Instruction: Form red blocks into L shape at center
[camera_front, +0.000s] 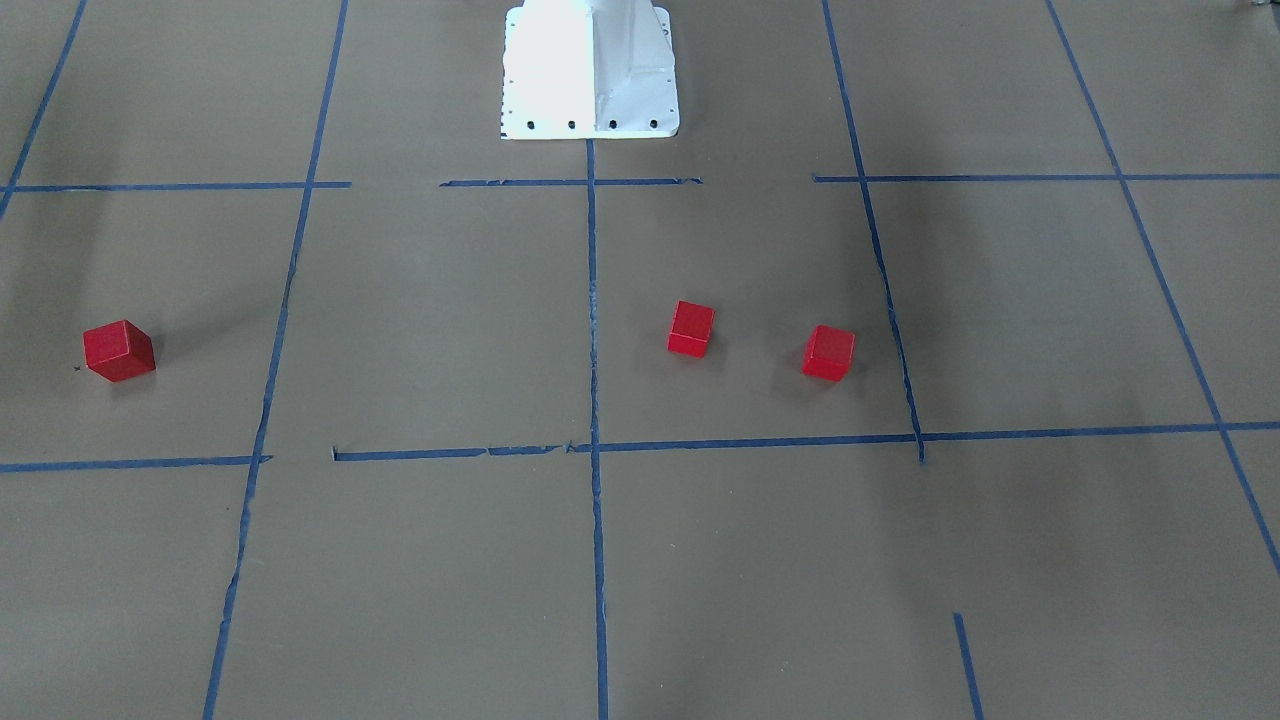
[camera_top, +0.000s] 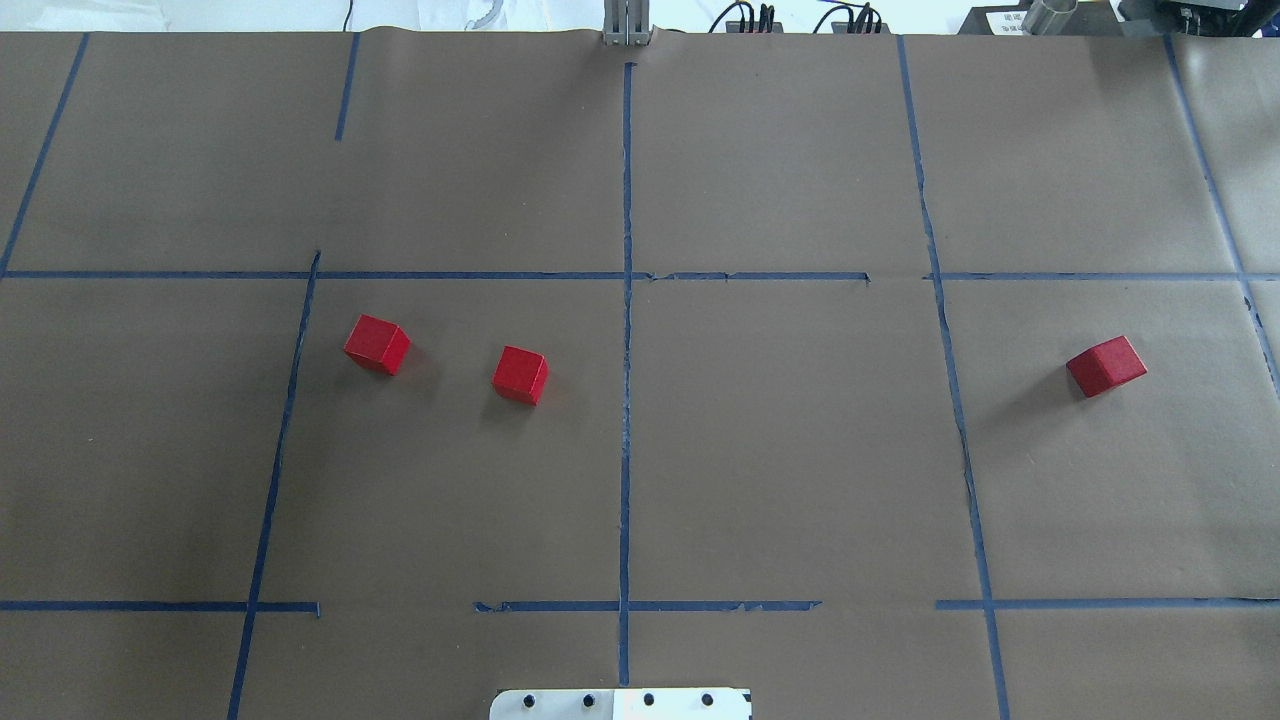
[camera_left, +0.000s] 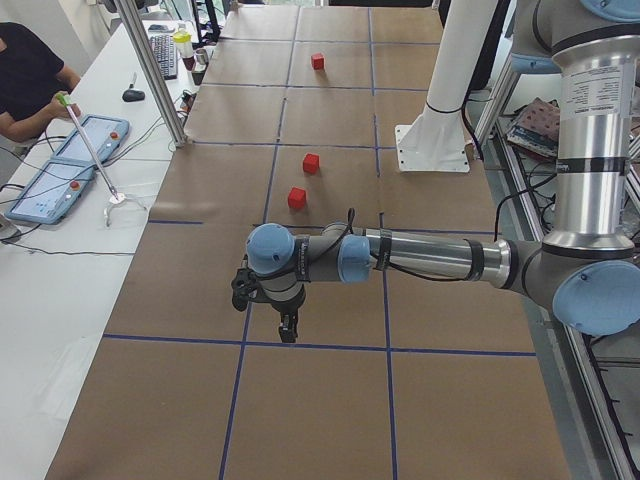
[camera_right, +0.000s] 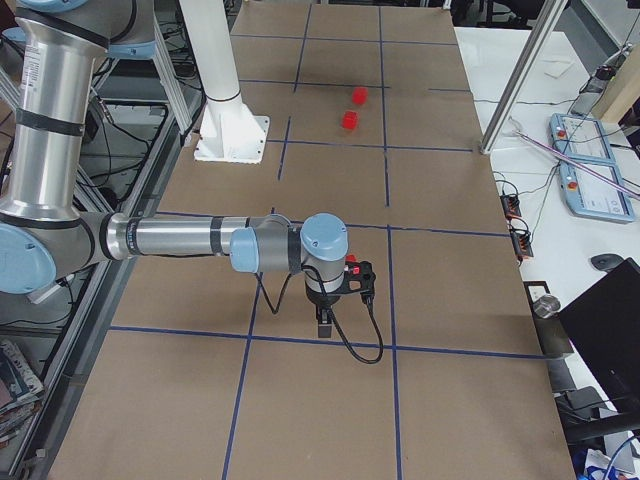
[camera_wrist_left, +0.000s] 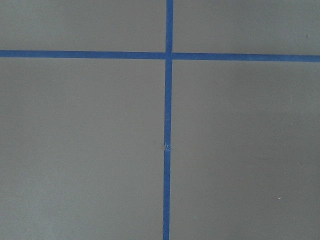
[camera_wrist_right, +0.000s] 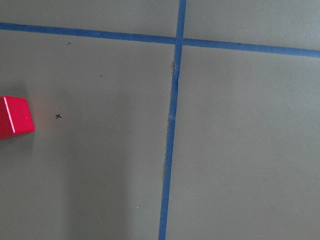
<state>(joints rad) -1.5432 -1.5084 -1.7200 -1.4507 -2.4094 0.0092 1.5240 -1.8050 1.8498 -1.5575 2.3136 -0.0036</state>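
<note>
Brown paper is covering the tabletop (camera_top: 800, 470), and blue tape lines (camera_top: 625, 450) are dividing it into cells. Directions are given on the overhead view, with the dial centred on the middle cell and 12 o'clock pointing away from the robot.

1. The left red block (camera_top: 377, 344) is sitting between 9 and 10 o'clock, near the cell's outer tape line.
2. The middle red block (camera_top: 520, 375) is sitting at 10 o'clock, near the centre line, apart from the left one.
3. The right red block (camera_top: 1105, 366) is sitting at about 3 o'clock, well apart, in the neighbouring cell.

No two blocks are touching, so the task appears to be at its opening step, with no part of the L formed yet.

The left tool (camera_left: 287, 325) is hanging over bare tabletop, well apart from all the blocks. The right tool (camera_right: 325, 322) is hanging just beside the right red block. Only the side views show either tool, so I cannot tell whether the fingers are spread or pressed together.

The next move probably calls for the right tool to be shifting over that block, aligning its fingers with two flat faces, then carrying it to the centre.
</note>
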